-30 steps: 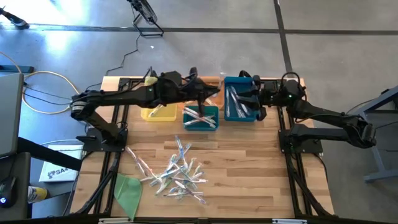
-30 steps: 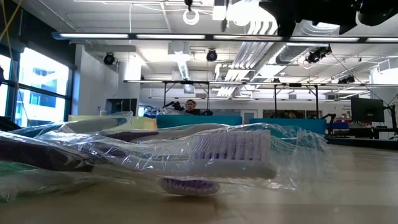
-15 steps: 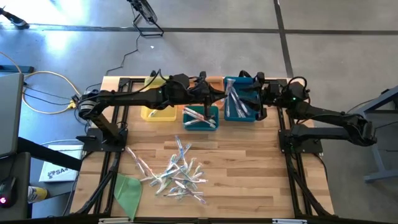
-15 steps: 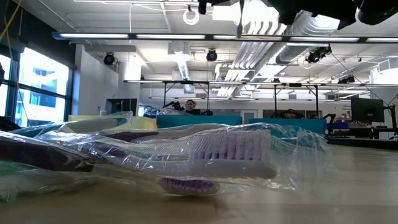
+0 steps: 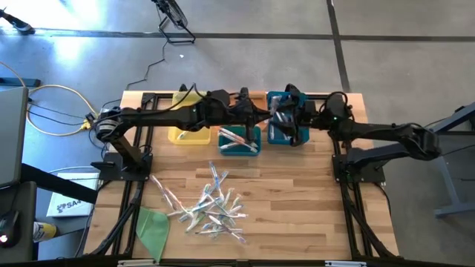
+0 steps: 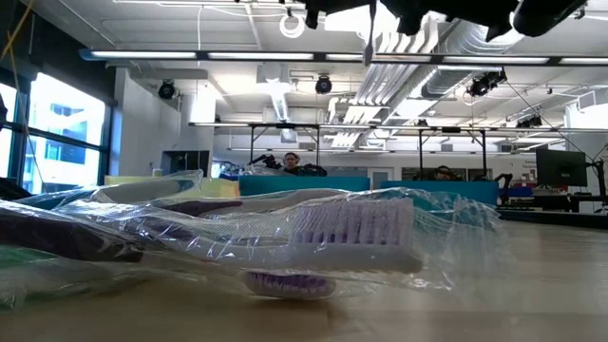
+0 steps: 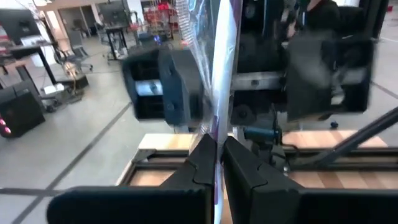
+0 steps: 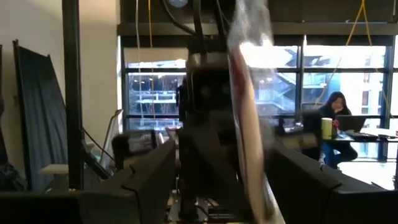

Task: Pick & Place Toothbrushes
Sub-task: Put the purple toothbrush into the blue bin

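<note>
My left gripper (image 5: pixel 261 117) reaches from the table's left over the bins, shut on a clear-wrapped toothbrush (image 7: pixel 219 74) that stands upright in the air. My right gripper (image 5: pixel 288 122) faces it from the right, open. Its fingers (image 8: pixel 146 171) stand on either side of the same toothbrush (image 8: pixel 249 124) and I see no touch. In the low view the toothbrush's lower end (image 6: pixel 368 38) hangs below the arms. A pile of wrapped toothbrushes (image 5: pixel 209 208) lies on the table's near middle. More lie in the teal bin (image 5: pixel 239 141) and the blue bin (image 5: pixel 276 135). My left gripper pinches the wrapped toothbrush between its two fingers at a spot along its handle (image 7: pixel 217 138). The fingers point level toward the table's right and lie across the brush. The brush stands upright, clear of the table and bins, with wrap and handle reaching above and below the fingers.
A yellow bin (image 5: pixel 185 135) stands left of the teal one along the far edge. A flat green sheet (image 5: pixel 152 226) lies at the near left. Bare wood lies to the right of the pile. People sit at desks far behind the table.
My left gripper has carried the upright toothbrush toward the table's right, over the gap between the teal and blue bins. My right gripper has come toward the table's left, up to the toothbrush, so that its fingers now flank it.
</note>
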You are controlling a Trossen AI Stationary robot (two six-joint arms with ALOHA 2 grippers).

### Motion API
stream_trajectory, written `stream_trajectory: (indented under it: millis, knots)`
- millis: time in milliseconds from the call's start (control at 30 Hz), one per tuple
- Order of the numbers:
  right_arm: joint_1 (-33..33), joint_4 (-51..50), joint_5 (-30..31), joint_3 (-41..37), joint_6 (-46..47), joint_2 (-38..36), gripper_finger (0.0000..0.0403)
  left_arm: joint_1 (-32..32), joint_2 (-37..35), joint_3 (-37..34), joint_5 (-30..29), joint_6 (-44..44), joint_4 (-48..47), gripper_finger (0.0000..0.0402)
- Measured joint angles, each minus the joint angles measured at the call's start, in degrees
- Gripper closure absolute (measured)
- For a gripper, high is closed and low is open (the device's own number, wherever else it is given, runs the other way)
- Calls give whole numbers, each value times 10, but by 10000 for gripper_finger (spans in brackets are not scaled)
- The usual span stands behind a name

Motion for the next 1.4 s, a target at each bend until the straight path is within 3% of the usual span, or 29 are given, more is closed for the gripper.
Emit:
stream_trajectory:
  millis: [233, 733, 1100, 1400]
  knots:
    - [0, -4, -1, 13, 0, 13, 204, -3, 0, -1, 0, -1, -8, 394]
    - [-1, -3, 4, 12, -12, 13, 384, -3, 1, -1, 3, 2, -10, 395]
    - [-1, -8, -2, 12, -20, 13, 385, -3, 1, -1, 9, 0, -10, 387]
    - [0, -10, -5, 12, -11, 13, 385, -2, 1, -1, 8, 15, -8, 295]
